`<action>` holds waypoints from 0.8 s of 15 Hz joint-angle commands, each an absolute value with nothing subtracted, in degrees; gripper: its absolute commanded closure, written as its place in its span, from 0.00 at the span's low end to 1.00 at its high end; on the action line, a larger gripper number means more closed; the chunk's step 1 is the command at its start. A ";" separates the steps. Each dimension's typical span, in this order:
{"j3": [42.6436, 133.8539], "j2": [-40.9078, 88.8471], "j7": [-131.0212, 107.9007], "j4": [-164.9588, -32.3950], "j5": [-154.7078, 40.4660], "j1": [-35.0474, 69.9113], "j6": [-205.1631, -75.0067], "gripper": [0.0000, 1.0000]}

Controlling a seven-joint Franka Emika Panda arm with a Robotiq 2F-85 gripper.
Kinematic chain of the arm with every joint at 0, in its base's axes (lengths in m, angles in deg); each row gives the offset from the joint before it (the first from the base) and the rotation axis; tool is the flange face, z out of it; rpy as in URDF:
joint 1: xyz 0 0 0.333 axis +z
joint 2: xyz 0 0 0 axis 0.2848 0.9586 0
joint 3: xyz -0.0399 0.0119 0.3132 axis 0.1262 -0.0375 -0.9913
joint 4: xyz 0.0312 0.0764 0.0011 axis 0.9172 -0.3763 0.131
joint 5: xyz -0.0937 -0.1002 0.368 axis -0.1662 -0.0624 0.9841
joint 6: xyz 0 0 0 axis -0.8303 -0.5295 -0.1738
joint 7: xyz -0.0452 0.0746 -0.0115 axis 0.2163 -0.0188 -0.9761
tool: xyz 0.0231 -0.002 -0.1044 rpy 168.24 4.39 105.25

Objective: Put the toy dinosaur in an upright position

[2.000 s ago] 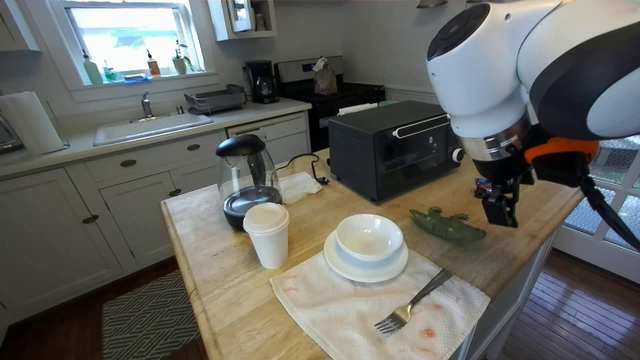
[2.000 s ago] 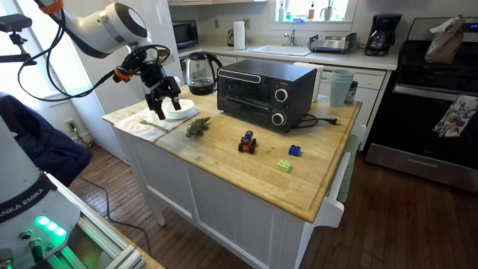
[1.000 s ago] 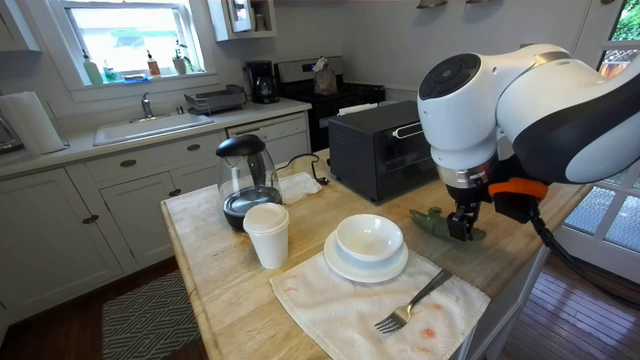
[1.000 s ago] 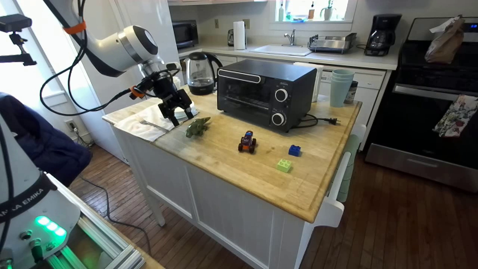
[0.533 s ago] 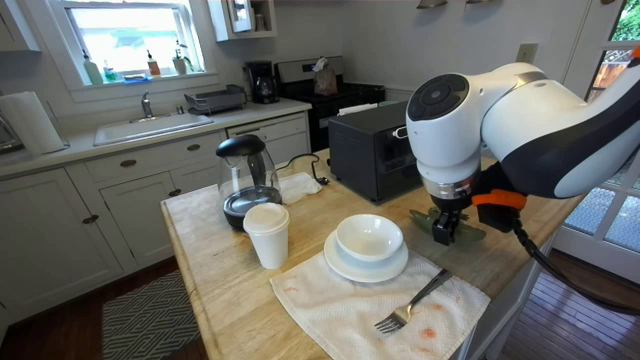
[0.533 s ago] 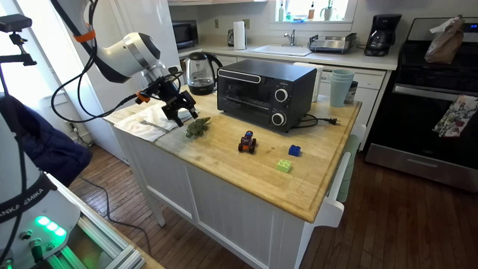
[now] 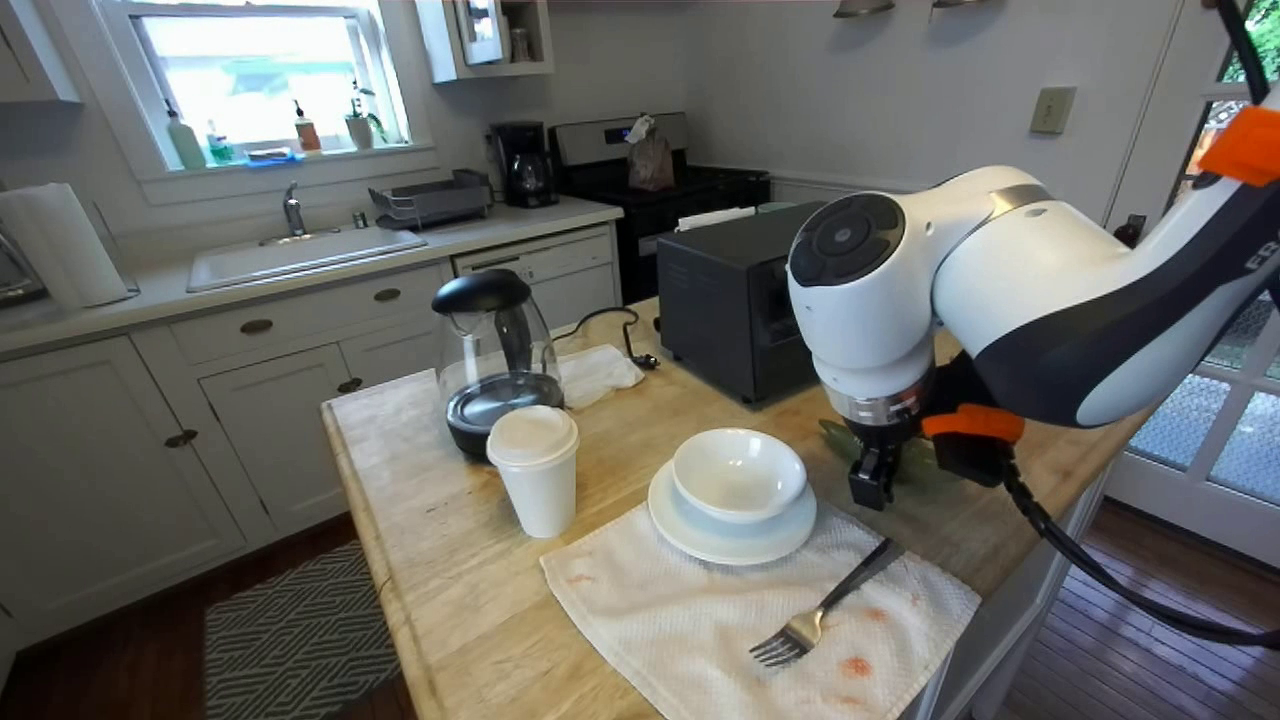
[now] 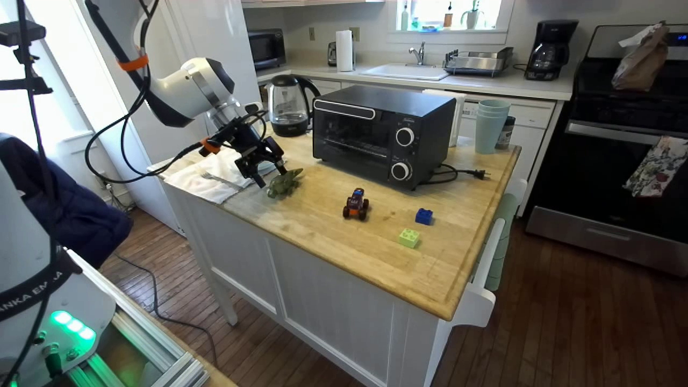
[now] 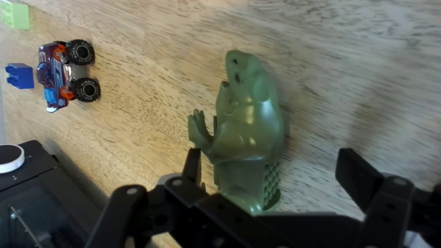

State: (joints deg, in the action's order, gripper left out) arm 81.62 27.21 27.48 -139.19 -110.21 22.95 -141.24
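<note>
In the wrist view, a light green block (image 9: pixel 20 16) sat in the upper left corner, with a blue block (image 9: pixel 22 76) below it and a toy truck (image 9: pixel 55 76) just right of the blue one. A black oven (image 9: pixel 41 203) filled the lower left corner. The gripper (image 9: pixel 270 168) stood across the bottom of the frame, its two fingers (image 9: pixel 358 179) spread well apart; between them, at the middle of the frame, the toy dinosaur (image 9: pixel 248 134) lay on its side on the wooden tabletop (image 9: pixel 165 51), head toward the top, one foreleg jutting left and its lower end hidden by the gripper. Whether either finger touched it could not be told.

In an exterior view, a glass kettle (image 7: pixel 497 375) stood left of centre, and a white lidded cup (image 7: pixel 537 480) just to its lower right. A pale towel (image 7: pixel 700 630) covered the lower middle of the frame; at its upper edge a white bowl (image 7: pixel 740 475) sat on a white plate (image 7: pixel 690 537), and to their lower right lay a fork (image 7: pixel 835 595), tines toward the lower left. Farther right, the gripper hid much of the toy dinosaur.

In an exterior view, the gripper hung at the upper left of the toy dinosaur, and a stack of pale blue cups (image 8: pixel 490 129) stood at the tabletop's upper right.
</note>
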 commanded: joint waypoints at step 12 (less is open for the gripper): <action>83.69 29.53 27.83 -137.84 -112.67 23.72 -141.62 0.25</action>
State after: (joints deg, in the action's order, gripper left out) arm 82.78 28.49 27.47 -138.51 -111.51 23.55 -141.13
